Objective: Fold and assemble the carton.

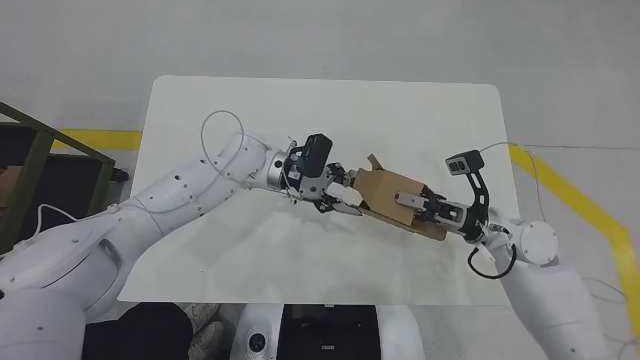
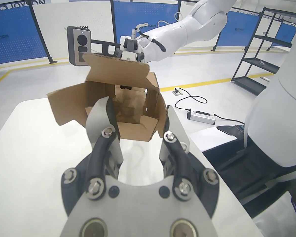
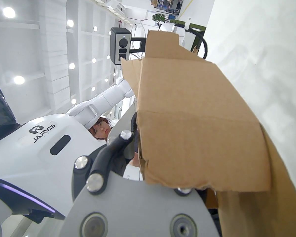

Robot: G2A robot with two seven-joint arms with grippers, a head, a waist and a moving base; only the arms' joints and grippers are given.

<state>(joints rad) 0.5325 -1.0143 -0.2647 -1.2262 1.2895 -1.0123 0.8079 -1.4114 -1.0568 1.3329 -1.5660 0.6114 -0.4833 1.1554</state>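
Left fingers (image 2: 98, 115) apart astride the carton (image 2: 118, 72) wall

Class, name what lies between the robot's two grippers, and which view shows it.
The carton lies between the left gripper and the right gripper, seen in the top view.

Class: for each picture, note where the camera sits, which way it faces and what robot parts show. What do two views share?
Top view: above the arms, looking down at the table; both arms, left gripper and right gripper at the carton.
Left wrist view: on the left wrist, facing past open fingers into the carton; right arm beyond.
Right wrist view: on the right wrist, facing along the held carton's outside; left arm beyond.
Shared: both wrist views show the carton from opposite ends.
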